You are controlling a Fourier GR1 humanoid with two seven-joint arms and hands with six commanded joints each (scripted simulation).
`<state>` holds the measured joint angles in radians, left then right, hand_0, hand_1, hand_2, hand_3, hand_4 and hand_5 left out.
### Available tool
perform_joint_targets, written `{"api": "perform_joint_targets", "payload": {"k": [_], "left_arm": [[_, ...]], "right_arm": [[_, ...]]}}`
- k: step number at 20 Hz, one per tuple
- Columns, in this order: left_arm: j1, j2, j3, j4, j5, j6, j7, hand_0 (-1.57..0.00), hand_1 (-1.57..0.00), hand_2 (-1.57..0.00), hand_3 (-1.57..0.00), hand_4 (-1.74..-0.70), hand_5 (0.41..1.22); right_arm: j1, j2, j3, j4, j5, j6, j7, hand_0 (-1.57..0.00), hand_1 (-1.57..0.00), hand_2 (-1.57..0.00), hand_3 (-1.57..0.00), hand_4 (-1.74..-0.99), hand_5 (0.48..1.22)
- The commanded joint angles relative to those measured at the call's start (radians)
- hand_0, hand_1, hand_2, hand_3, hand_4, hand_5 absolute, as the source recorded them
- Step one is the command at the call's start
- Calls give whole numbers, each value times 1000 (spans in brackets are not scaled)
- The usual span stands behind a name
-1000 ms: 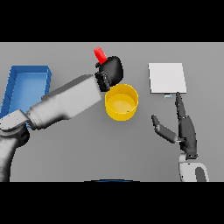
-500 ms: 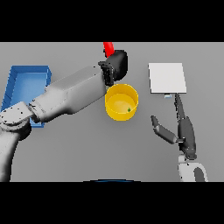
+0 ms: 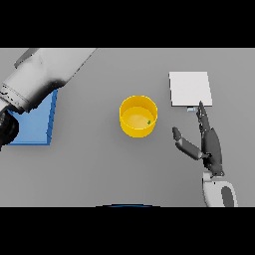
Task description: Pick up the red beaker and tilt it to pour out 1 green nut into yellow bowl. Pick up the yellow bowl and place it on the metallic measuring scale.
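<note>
Hidden: the left hand is not showing; only the robot's left arm [image 3: 42, 79] is reaching across the upper left corner, its far end cut off by the view's edge, so its fingers cannot be told. The red beaker is not showing in this view either.
Covered: the arm is lying over the far part of the blue tray [image 3: 35, 127], which is sitting on the counter [image 3: 99, 169] at the left edge.
Yellow bowl: the yellow bowl [image 3: 138, 116] is standing upright in the middle of the counter, mouth facing up, apart from everything else.
Green nut: a small green nut [image 3: 149, 122] is lying inside the bowl, near its right wall.
Scale: the metallic measuring scale [image 3: 190, 88] is lying flat to the right of the bowl, well apart from it.
Right hand: the right hand [image 3: 209, 144] is hovering just below the scale, fingers [image 3: 203, 117] straight and pointing toward it, thumb spread out to the left, holding nothing.
</note>
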<state>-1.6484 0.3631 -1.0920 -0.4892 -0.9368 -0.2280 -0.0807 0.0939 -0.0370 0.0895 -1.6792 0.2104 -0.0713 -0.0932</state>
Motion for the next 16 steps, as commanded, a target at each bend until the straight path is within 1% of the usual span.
{"api": "perform_joint_targets", "payload": {"k": [1,2,3,4,5,6,7,8,9,10,12,13,15,16], "left_arm": [[-4,4,44,46,43,12,15,-1571,-1571,-1535,-1397,-1720,1221],[-4,25,99,81,100,15,49,-1571,-1571,-1542,-1380,-1723,1221],[12,43,159,110,168,24,81,-1571,-1571,-1548,-1379,-1727,1221],[22,60,211,146,226,33,129,-1571,-1571,-1553,-1365,-1729,1221],[33,81,261,168,285,57,157,-1571,-1571,-1556,-1360,-1732,1221],[58,106,305,184,345,89,164,-1571,-1571,-1559,-1368,-1733,1221],[89,132,345,184,406,115,151,-1571,-1571,-1562,-1383,-1735,1221],[112,156,382,185,459,145,155,-1571,-1571,-1563,-1396,-1736,1221],[133,174,410,188,505,164,174,-1571,-1571,-1565,-1410,-1737,1221],[172,201,438,170,556,188,161,-1571,-1571,-1566,-1426,-1738,1221],[245,258,481,122,641,232,234,-1571,-1571,-1568,-1414,-1739,1221],[300,276,503,86,689,281,256,-1571,-1571,-1569,-1415,-1739,1221],[403,323,544,-8,779,352,308,-1571,-1571,-1569,-1446,-1740,1221],[468,343,552,-77,816,389,353,-1571,-1571,-1570,-1445,-1740,1221]], "right_arm": [[-2,5,5,2,4,-1,-10,1,1,1,1,-1193,597],[-5,5,7,1,5,-1,-7,1,1,1,1,-1200,596],[4,2,5,0,-4,7,-15,1,1,1,1,-1199,594],[-4,-4,2,10,-6,11,-10,1,1,1,1,-1209,593],[-9,-7,-4,19,-14,15,-21,1,1,1,1,-1222,592],[-11,-11,-9,31,-23,22,-21,1,1,1,1,-1224,592],[-10,-11,-10,36,-20,17,-41,1,1,1,1,-1222,590],[-10,-16,-10,37,-17,19,-47,1,1,1,1,-1222,587],[-13,-16,-9,47,-17,22,-55,1,1,1,1,-1220,587],[-7,-19,-4,37,-13,24,-66,1,1,1,1,-1222,586],[-8,-25,-3,38,-5,22,-74,1,1,1,1,-1223,591],[-6,-31,-4,36,-5,24,-70,1,1,1,1,-1217,595],[-13,-32,1,38,-2,27,-68,1,1,1,1,-1212,604],[-10,-33,4,38,11,19,-63,1,1,1,1,-1212,610]]}}
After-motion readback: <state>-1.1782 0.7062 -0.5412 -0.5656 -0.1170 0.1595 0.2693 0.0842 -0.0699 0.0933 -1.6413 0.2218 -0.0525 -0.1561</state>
